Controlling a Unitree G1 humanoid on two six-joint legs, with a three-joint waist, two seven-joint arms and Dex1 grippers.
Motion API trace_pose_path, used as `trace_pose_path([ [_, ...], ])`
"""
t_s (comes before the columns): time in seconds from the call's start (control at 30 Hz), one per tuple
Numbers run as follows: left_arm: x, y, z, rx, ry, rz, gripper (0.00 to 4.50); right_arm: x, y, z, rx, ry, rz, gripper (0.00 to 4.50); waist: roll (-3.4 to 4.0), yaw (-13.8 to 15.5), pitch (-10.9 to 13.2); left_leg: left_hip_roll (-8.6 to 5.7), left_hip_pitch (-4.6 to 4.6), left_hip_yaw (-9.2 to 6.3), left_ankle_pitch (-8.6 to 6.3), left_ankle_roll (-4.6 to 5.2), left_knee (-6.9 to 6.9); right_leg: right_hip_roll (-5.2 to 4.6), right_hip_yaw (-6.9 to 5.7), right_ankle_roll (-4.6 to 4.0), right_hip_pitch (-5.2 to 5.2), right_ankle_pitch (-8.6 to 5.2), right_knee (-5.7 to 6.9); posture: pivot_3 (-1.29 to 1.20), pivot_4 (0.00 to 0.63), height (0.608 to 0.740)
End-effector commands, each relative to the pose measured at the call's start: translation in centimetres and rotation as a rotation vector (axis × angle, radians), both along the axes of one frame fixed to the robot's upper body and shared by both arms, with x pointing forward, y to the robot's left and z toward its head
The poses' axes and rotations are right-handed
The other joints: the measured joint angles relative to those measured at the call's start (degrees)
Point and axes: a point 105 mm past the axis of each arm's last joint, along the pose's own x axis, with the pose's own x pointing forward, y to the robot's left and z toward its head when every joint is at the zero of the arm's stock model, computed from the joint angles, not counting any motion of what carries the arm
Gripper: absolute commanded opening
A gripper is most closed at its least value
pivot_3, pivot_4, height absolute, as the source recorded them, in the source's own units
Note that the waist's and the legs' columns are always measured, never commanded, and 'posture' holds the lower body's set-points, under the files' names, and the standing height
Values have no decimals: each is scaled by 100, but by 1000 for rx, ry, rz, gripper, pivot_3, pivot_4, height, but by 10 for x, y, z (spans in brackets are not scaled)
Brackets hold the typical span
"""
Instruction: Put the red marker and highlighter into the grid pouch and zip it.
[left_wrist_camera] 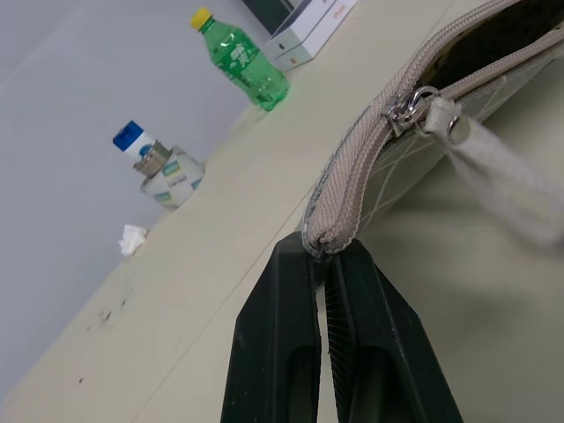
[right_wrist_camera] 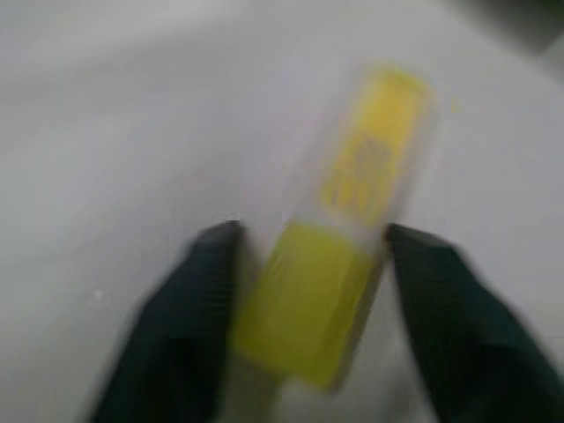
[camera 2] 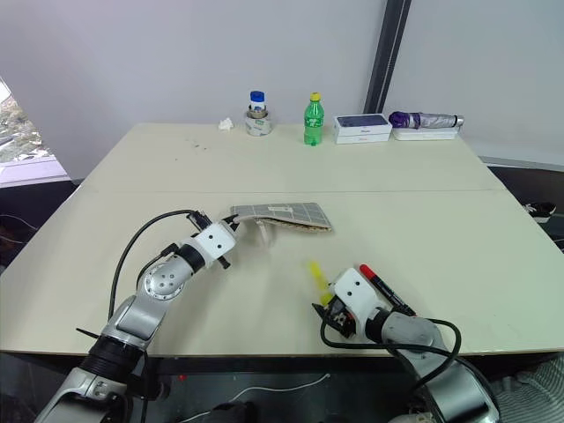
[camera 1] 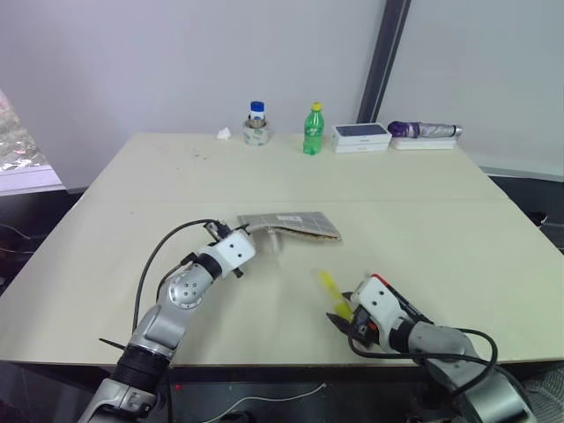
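The grid pouch [camera 1: 295, 225] is in the middle of the table with its left end held up, its zipper partly open with the pull [left_wrist_camera: 407, 109] near the held end. My left gripper [camera 1: 246, 232] is shut on that pouch corner [left_wrist_camera: 324, 240]. The yellow highlighter [right_wrist_camera: 348, 256] lies near the front edge, also seen as the highlighter [camera 1: 328, 284]. My right gripper [camera 1: 339, 310] has come down over its near end, one black finger to each side, still open. The red marker [camera 2: 383, 291] lies on the table just right of that gripper.
Along the far edge stand a blue-capped jar [camera 1: 256, 123], a green bottle [camera 1: 313, 129], a white-and-blue box [camera 1: 361, 137], a folded purple umbrella [camera 1: 425, 130] and a crumpled tissue [camera 1: 224, 134]. The table's front edge [camera 1: 264, 363] runs close to both arms.
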Motion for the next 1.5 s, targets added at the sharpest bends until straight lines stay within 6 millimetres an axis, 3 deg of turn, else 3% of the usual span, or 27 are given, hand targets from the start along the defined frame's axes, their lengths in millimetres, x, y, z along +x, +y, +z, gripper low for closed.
trace_pose_path([
  [0.03,-3,-2,15,-6,-61,-15,0,7,-24,-7,-74,27,-113,879,-5,4,-3,0,0,0,0,0,1,-1,0,1,1,0,0,0,150,740],
  [0.1,-3,-4,14,-6,-59,-19,0,11,-26,0,-86,4,-106,897,-5,3,-3,0,0,-1,0,0,2,-3,0,2,2,1,0,0,150,740],
  [0.23,-3,-8,13,-13,-54,-33,0,9,-5,33,17,-97,40,897,-5,-3,-2,-1,-5,-2,0,0,1,-2,-1,2,-4,1,-1,0,150,740],
  [0.43,-3,-10,12,-20,-45,-52,0,24,-22,63,12,-198,31,897,-4,-14,-2,-3,-13,1,0,1,-3,-1,0,2,-16,1,-1,0,150,740],
  [0.6,-4,-12,13,-20,-44,-64,0,38,-17,79,41,-242,41,897,-3,-15,-1,-3,-13,2,0,1,-4,-1,0,2,-16,1,-2,0,150,740],
  [0.83,-5,-13,15,-18,-55,-62,0,45,-16,77,23,-228,53,897,-3,-8,-1,-3,-15,3,0,1,-3,-2,0,2,-17,1,-2,0,150,740],
  [1.03,-4,-12,15,-24,-51,-53,0,32,-10,78,75,-215,120,897,-3,-8,-1,-3,-16,3,0,1,-4,-2,0,2,-17,1,-2,0,150,740],
  [1.5,-9,-23,16,3,-67,-106,0,46,-30,68,27,-183,66,897,-3,-11,-1,-3,-15,3,0,1,-3,-1,0,2,-17,1,-2,0,150,740],
])
